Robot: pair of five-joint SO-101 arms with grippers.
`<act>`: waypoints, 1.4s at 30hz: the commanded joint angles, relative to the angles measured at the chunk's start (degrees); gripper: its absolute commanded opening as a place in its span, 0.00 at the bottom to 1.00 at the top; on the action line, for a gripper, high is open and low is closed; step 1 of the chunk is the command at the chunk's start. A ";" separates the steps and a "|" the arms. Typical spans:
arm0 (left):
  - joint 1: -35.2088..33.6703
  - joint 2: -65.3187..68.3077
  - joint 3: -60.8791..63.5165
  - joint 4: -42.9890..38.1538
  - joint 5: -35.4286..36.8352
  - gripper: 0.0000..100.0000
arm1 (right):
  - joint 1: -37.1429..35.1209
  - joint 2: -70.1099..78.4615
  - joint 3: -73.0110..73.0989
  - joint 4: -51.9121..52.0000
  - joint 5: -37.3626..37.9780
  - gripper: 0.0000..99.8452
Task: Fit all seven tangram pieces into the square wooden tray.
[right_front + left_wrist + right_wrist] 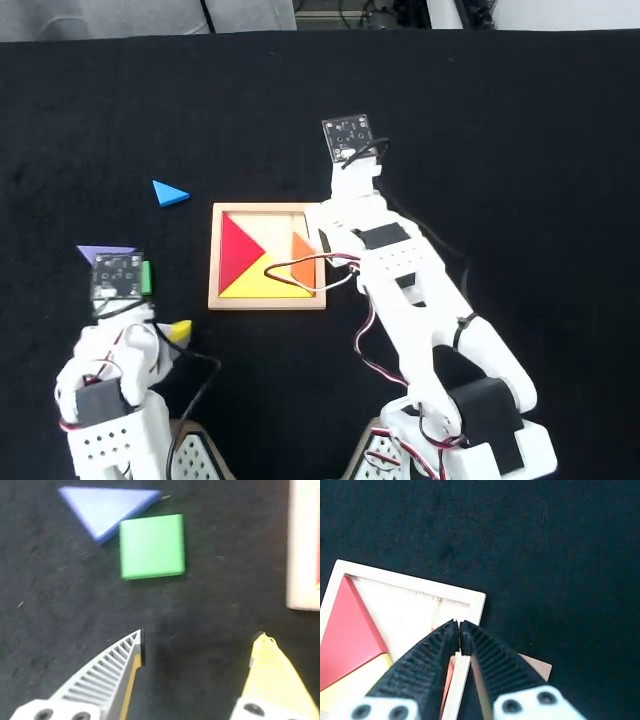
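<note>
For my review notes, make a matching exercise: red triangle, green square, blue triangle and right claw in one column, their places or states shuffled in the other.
1. red triangle
2. green square
3. blue triangle
4. right claw

A. beside the purple triangle
B. shut, above the tray
C. lying inside the tray
D. alone on the black table

Pairs: 1-C, 2-A, 3-D, 4-B

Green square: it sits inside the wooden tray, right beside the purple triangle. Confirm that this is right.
Not right. The green square is not inside the wooden tray; it lies outside it on the black table, as the left wrist view shows. It does sit right beside the purple triangle.
</note>
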 commanded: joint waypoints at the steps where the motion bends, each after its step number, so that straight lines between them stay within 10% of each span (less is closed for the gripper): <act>1: 4.70 -0.70 0.84 -0.35 -0.26 0.34 | 1.23 -3.12 -0.13 -1.05 0.79 0.01; 8: -2.51 -0.70 -2.33 -12.66 0.00 0.34 | 3.87 -3.12 -0.13 -1.14 0.44 0.01; 25: -27.65 -0.70 -10.07 -11.08 -4.84 0.34 | 3.52 -2.77 -0.13 -1.23 0.70 0.01; 42: -13.76 -0.18 -17.01 -3.69 2.20 0.34 | 3.52 -2.68 -0.13 -1.23 0.79 0.01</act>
